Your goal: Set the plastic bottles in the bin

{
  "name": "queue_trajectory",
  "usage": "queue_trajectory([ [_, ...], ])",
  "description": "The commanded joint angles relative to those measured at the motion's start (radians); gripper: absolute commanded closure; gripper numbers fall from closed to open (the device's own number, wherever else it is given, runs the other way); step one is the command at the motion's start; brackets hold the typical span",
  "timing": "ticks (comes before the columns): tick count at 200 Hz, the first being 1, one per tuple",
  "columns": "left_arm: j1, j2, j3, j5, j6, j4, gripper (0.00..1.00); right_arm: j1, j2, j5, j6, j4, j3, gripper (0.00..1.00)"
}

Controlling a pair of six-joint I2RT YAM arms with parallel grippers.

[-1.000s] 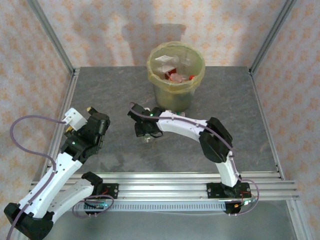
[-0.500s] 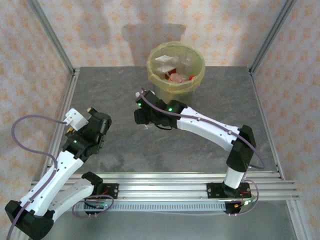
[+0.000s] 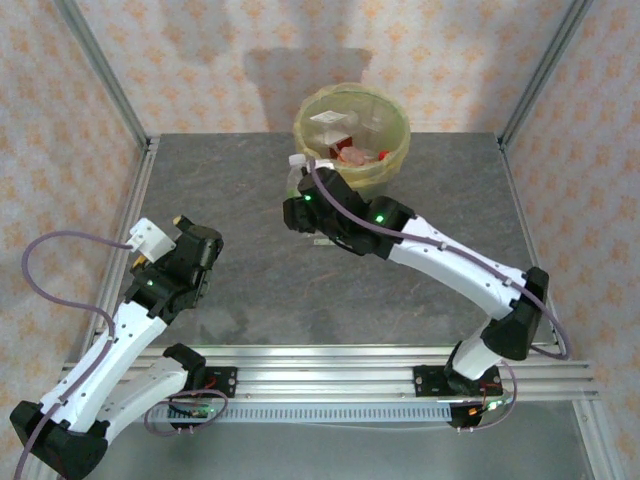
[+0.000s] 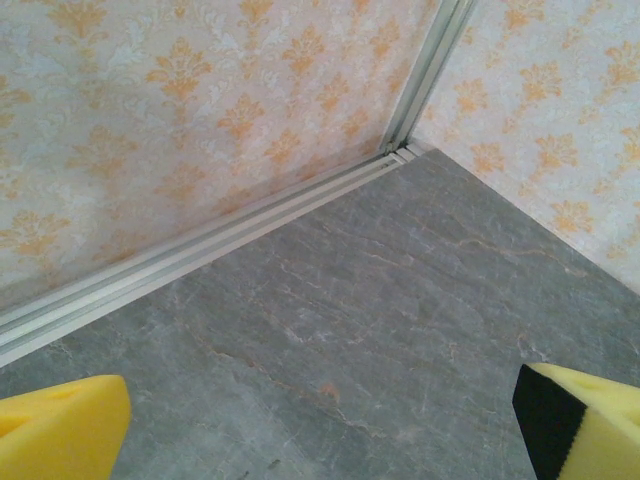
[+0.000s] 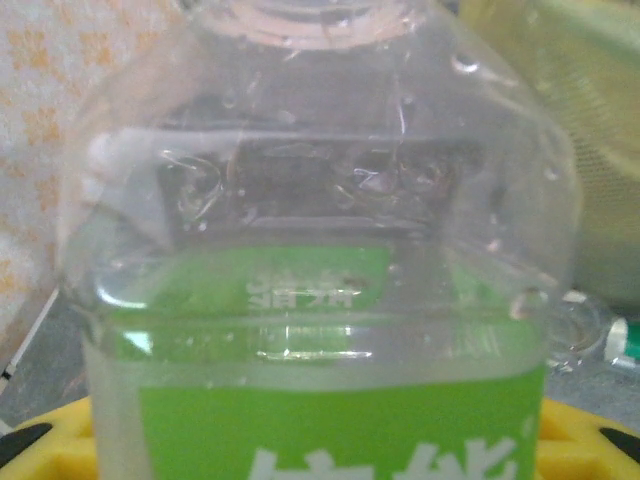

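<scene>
The right fingers [image 5: 590, 430] are closed on a clear plastic bottle [image 5: 320, 300] with a bright green label. Their yellow pads show low on either side of the label, and the bottle's shoulder and neck rise above them. From the top camera the bottle [image 3: 296, 174] stands roughly upright in that grip, with its white cap uppermost. It sits just above the black wrist at the end of the outstretched right arm.

The bin [image 3: 304, 126], lined with a yellow-green bag, is just beyond these fingers and to their right. The held bottle is close beside the bin's left wall and outside the rim. Whether bottle and bag touch cannot be told. Inside the bin, further right of the fingers, lie other bottles [image 3: 352, 153], some with red and some with white labels. In the right wrist view the bin's bag [image 5: 590, 120] shows behind the bottle's right shoulder.

The left fingers [image 4: 60, 430] are spread wide with nothing between them. They are well apart from the right fingers, off to their left. Past the left fingers stretches bare grey table [image 4: 380, 300]. It runs to an aluminium frame rail [image 4: 250, 225] at the foot of the patterned wall [image 4: 200, 100].
</scene>
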Motion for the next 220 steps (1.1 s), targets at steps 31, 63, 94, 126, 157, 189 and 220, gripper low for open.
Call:
queue_trajectory([
  [31,0.008,0.012,0.017,-0.047,-0.032,-0.032,0.0,-0.041,-0.112,0.092,-0.041,0.042,-0.032,0.63],
  [63,0.009,0.022,0.016,-0.042,-0.032,-0.033,0.0,-0.062,-0.159,0.116,-0.044,0.053,-0.054,0.63],
  [94,0.009,0.031,0.017,-0.039,-0.03,-0.028,0.0,-0.074,-0.198,0.146,-0.045,0.06,-0.078,0.63],
  [126,0.008,0.041,0.02,-0.032,-0.029,-0.026,0.0,-0.083,-0.218,0.171,-0.055,0.062,-0.085,0.63],
  [157,0.009,0.05,0.022,-0.028,-0.03,-0.027,0.0,-0.089,-0.218,0.192,-0.072,0.059,-0.073,0.63],
  [189,0.009,0.059,0.023,-0.024,-0.032,-0.027,0.0,-0.113,-0.195,0.198,-0.097,0.057,-0.042,0.63],
  [220,0.01,0.068,0.025,-0.02,-0.033,-0.027,0.0,-0.164,-0.15,0.15,-0.109,0.047,0.009,0.63],
])
